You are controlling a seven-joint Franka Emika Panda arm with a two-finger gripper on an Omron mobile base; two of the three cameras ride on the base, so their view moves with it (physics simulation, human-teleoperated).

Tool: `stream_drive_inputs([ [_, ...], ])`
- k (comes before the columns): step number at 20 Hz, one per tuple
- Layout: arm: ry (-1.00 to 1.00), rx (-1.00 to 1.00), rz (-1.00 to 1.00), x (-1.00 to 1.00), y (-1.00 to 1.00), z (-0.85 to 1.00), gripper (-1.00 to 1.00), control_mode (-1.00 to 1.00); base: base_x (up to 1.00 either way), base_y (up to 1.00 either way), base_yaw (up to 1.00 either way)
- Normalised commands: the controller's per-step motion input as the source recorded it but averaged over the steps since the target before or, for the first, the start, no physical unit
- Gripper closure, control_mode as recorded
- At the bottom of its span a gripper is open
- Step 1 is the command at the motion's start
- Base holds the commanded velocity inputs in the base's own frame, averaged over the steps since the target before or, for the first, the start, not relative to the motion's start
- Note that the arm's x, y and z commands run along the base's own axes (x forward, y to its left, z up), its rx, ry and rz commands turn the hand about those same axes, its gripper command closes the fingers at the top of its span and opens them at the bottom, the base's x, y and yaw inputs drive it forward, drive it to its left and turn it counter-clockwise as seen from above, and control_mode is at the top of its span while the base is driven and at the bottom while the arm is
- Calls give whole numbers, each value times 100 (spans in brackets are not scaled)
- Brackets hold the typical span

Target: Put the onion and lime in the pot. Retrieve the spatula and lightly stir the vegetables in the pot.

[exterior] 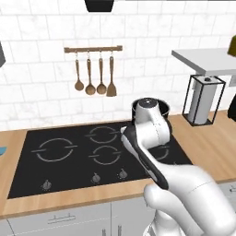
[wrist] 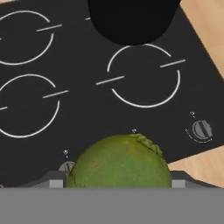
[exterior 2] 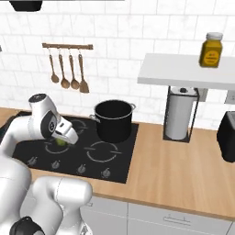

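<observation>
My gripper (exterior 2: 62, 141) hangs over the front of the black cooktop (exterior 2: 114, 160), shut on the lime (exterior 2: 60, 142). In the hand view the mottled green lime (wrist: 120, 162) bulges between the two finger tips, above the knob row. The tall black pot (exterior 2: 114, 120) stands on the back right burner, beyond and to the right of the hand; its dark wall (wrist: 133, 19) shows at the top of the hand view. My arm hides most of the pot (exterior: 162, 109) in the left base view. The onion is out of view. A light-blue sliver (exterior: 2, 150) lies at the counter's left edge; I cannot tell whether it is the spatula.
Brown wooden spoons and a turner (exterior: 94, 76) hang on a wall rail behind the cooktop. A paper-towel stand (exterior 2: 180, 114) sits under a white shelf (exterior 2: 183, 71) carrying a yellow jar (exterior 2: 211, 49). A dark appliance (exterior 2: 228, 137) is at far right. Knobs (wrist: 201, 130) line the cooktop's front.
</observation>
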Motion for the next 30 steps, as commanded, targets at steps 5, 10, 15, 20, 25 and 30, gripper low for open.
stream_drive_inputs([
  [5,-3,0,-5,63,-51,49,100,-100,0,0,0],
  [10,-16,-5,-2,66,-35,83,100,-100,0,0,0],
  [15,-1,-3,0,100,-30,34,100,-100,0,0,0],
  [20,0,-2,0,100,-27,6,100,-100,0,0,0],
  [25,7,-1,0,100,-30,-47,100,-100,0,0,0],
  [30,10,0,0,95,-35,-62,100,-100,0,0,0],
])
